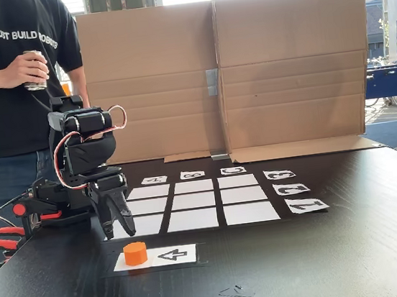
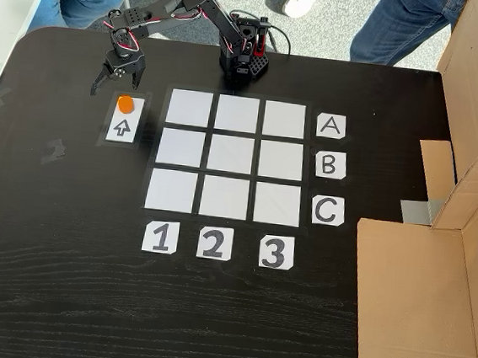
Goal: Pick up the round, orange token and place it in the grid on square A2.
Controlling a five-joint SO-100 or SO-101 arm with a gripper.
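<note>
Black table [image 1: 355, 245], cardboard wall [image 1: 290, 65] behind. Grid [image 2: 231, 157] unoccupied; square A2 [image 2: 237, 114] blank. Approach step, pick not yet made. Gripper [image 1: 119, 229] hanging just beside arrow card [image 2: 123, 120], jaws parted fully, holding nothing. Round, orange token [image 1: 135, 253] resting on card end. Next: lower, straddle token, close.
</note>
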